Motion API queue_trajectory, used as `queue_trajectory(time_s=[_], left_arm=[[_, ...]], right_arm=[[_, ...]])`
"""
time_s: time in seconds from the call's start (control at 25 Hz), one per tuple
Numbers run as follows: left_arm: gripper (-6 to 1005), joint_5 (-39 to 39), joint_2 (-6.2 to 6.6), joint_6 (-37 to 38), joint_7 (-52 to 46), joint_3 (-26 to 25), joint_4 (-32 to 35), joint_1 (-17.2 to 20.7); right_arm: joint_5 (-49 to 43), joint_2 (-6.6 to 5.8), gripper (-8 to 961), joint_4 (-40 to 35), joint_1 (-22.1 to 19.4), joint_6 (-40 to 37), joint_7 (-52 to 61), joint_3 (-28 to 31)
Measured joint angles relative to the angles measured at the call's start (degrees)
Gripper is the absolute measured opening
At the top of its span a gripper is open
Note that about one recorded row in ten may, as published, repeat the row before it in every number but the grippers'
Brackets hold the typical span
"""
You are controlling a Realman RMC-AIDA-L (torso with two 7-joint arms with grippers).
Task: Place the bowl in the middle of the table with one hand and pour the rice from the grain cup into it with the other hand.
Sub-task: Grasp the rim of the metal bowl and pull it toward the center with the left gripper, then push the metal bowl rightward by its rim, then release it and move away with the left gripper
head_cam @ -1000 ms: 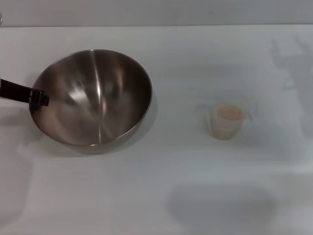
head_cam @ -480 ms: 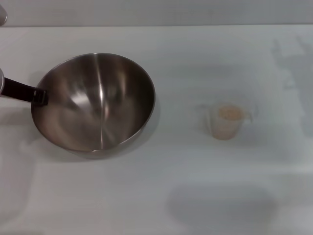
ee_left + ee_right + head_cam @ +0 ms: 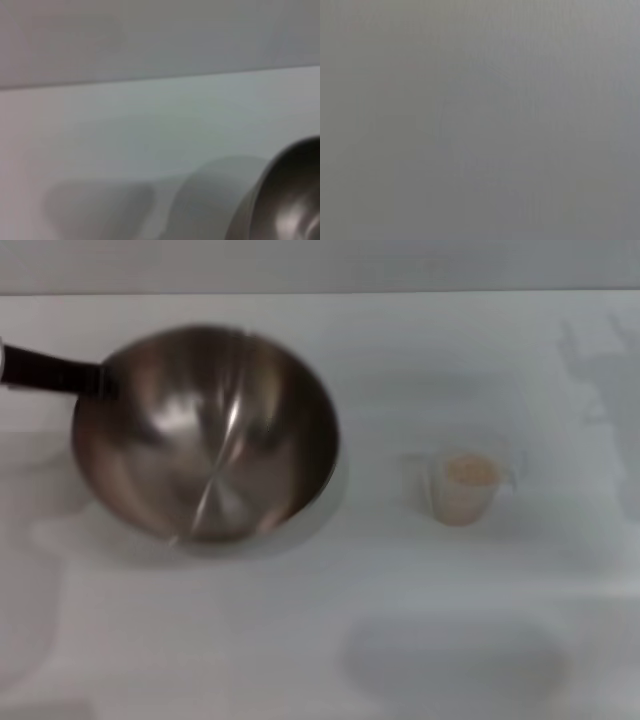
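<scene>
Here one bowl (image 3: 205, 435), one grain cup (image 3: 465, 487), apart.

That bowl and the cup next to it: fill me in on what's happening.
The left gripper grips the rim of the steel bowl, which is tilted and lifted over the left part of the table. The grain cup, holding rice, stands untouched to the bowl's right. The right gripper is out of view. Nothing has been poured.

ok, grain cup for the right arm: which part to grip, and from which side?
Probably grip the grain cup across its body, coming from the robot's right. It stands upright, full of rice, with bare table on that side, while the bowl, held by the left gripper, sits on the other.
</scene>
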Motion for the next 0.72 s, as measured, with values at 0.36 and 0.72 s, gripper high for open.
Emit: queue_trajectory(time_s=[0.36, 0.72], left_arm=[[45, -0.5, -0.28, 0.5, 0.0, 2.2, 1.9, -5.6], [46, -2.3, -0.45, 1.8, -0.5, 5.7, 5.6, -8.5]], right_arm=[[0.0, 0.00, 638, 0.0, -0.3, 0.0, 0.0, 0.0], [0.0, 0.00, 638, 0.0, -0.3, 0.0, 0.0, 0.0]])
